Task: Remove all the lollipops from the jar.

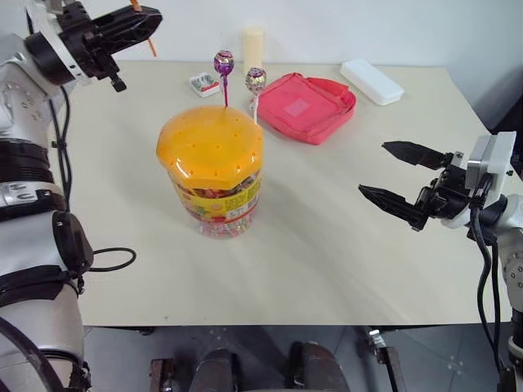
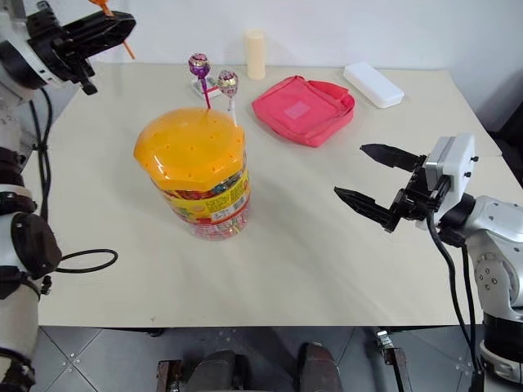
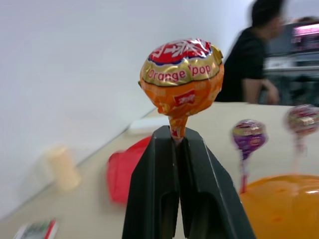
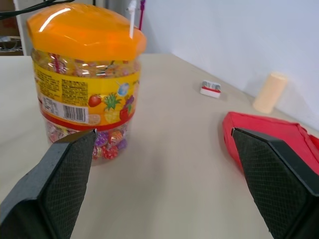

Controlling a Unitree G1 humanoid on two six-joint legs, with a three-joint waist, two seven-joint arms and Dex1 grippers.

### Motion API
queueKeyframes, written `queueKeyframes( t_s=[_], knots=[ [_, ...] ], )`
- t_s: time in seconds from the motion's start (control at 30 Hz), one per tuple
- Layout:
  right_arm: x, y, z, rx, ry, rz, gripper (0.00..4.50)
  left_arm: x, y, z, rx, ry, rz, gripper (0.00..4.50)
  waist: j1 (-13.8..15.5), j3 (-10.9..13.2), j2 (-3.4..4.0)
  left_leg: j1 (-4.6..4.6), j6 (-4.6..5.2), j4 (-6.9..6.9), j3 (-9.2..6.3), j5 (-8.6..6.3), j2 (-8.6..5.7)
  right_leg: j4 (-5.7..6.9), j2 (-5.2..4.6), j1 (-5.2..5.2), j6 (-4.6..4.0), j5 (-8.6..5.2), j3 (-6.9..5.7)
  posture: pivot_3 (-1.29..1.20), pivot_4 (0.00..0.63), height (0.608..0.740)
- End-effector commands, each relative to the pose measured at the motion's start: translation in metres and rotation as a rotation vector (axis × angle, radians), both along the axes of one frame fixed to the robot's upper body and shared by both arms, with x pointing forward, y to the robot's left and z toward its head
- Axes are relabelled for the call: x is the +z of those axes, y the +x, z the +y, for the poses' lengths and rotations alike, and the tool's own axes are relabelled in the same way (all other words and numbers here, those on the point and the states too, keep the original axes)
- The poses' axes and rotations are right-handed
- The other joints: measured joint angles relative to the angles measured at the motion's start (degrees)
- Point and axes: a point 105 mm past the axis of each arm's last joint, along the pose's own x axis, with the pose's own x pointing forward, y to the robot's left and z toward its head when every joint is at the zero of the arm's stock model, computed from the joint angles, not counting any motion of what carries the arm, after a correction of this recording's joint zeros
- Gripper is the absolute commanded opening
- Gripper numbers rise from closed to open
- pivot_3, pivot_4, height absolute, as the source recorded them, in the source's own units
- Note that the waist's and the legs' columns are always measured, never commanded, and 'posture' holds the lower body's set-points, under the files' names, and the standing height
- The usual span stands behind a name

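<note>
Orange-wrapped lollipop on its orange stick (image 3: 181, 79) clamped by the stick in the left hand (image 3: 177, 142), lifted clear, up and left of the clear orange-lidded jar (image 1: 214, 167) mid-surface (image 1: 327, 261). Best carried aside, set down flat. Two left in the lid: purple (image 1: 223, 63), silvery-purple (image 1: 256, 80). Right hand (image 1: 399, 175) spread wide, empty, waiting.

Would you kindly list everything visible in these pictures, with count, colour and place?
jar: one, clear, orange lid, mid-table
lollipops in lid: two, purple and silvery-purple, at the lid's far edge
orange lollipop: one, clamped in left tool
pouch: one, red, behind jar
cylinder: one, pale yellow, far edge
white box: one, far right
small packet: one, white-red, behind jar
person: one, dark top, background
left tool: shut, raised
right tool: open, right of jar
</note>
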Motion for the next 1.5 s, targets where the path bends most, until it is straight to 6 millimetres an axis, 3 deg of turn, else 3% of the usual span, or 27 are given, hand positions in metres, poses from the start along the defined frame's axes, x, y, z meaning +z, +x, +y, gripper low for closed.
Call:
queueKeyframes(
  t_s=[0.03, 0.17, 0.3, 0.5, 0.6, 0.67, 0.7, 0.83, 1.13, 1.5],
  knots=[
    [0.013, -0.009, -0.001, 0.082, -0.013, -0.053, 4.5, -0.005, 0.0, 0.036, 0.235, 0.005, 0.144, 0.02, -0.1, 0.0, 0.0, 0.0, 0.0, -0.01, 0.0, 0.0, 0.0, 0.01, 0.0, 0.0, 0.0, 0.0, 0.0, 0.0, 0.15, 0.74],
    [0.015, -0.007, 0.001, 0.148, -0.042, -0.037, 4.5, -0.04, -0.005, 0.08, 0.464, -0.019, 0.337, 0.02, -0.5, 0.0, 0.0, 0.01, 0.0, -0.02, -0.04, 0.0, 0.0, 0.03, 0.0, -0.01, 0.0, 0.0, 0.0, 0.0, 0.15, 0.74],
    [0.018, 0.004, 0.002, 0.147, -0.054, -0.041, 4.5, -0.098, -0.022, 0.115, 0.698, 0.043, 0.593, 0.02, -1.0, 0.0, -0.02, 0.01, 0.0, -0.01, -0.14, 0.0, 0.0, 0.07, -0.01, 0.0, 0.0, 0.0, -0.02, 0.0, 0.15, 0.74],
    [0.015, 0.013, 0.008, 0.174, -0.057, -0.03, 4.5, -0.173, -0.065, 0.146, 0.958, 0.131, 0.946, 0.02, -1.1, 0.0, -0.06, -0.01, 0.0, -0.04, -0.22, 0.0, -0.02, 0.12, -0.04, 0.01, 0.0, 0.0, -0.01, 0.0, 0.15, 0.74],
    [0.013, 0.017, 0.011, 0.188, -0.059, -0.023, 4.5, -0.19, -0.08, 0.149, 1.007, 0.156, 1.027, 0.02, -1.1, 0.0, -0.06, 0.0, -0.01, -0.06, -0.23, 0.0, -0.01, 0.12, -0.05, 0.0, -0.01, -0.01, 0.03, 0.0, 0.15, 0.74],
    [0.013, 0.019, 0.012, 0.193, -0.062, -0.024, 4.5, -0.193, -0.084, 0.149, 1.016, 0.14, 1.055, 0.02, -0.8, 0.0, -0.07, -0.01, -0.01, -0.05, -0.23, 0.0, -0.01, 0.13, -0.05, 0.01, -0.01, -0.01, 0.0, 0.0, 0.15, 0.74],
    [0.013, 0.02, 0.013, 0.197, -0.063, -0.025, 4.5, -0.193, -0.084, 0.149, 1.025, 0.127, 1.057, 0.51, -0.6, 0.0, -0.07, -0.01, -0.01, -0.03, -0.2, 0.0, -0.02, 0.13, -0.05, 0.01, -0.01, -0.01, 0.01, 0.0, 0.15, 0.74],
    [0.014, 0.022, 0.014, 0.207, -0.068, -0.027, 4.5, -0.187, -0.087, 0.145, 1.017, 0.136, 1.044, 1.66, -0.1, 0.0, -0.07, -0.01, -0.01, -0.03, -0.16, 0.0, -0.05, 0.12, -0.09, 0.0, -0.01, -0.01, 0.03, 0.0, 0.15, 0.74],
    [0.015, 0.019, 0.009, 0.199, -0.081, -0.031, 4.5, -0.156, -0.098, 0.129, 0.943, 0.186, 0.989, 4.47, 0.1, 0.0, -0.07, -0.01, -0.01, -0.04, -0.11, 0.0, -0.05, 0.12, -0.09, -0.01, -0.01, -0.01, 0.06, 0.0, 0.15, 0.74],
    [0.025, 0.017, 0.009, 0.178, -0.058, -0.066, 4.5, -0.093, -0.085, 0.102, 0.77, 0.197, 0.736, 4.47, 0.2, 0.0, -0.08, 0.0, -0.01, -0.04, -0.05, 0.0, -0.06, 0.11, -0.1, -0.02, -0.01, -0.01, 0.09, 0.0, 0.15, 0.74]
  ],
)
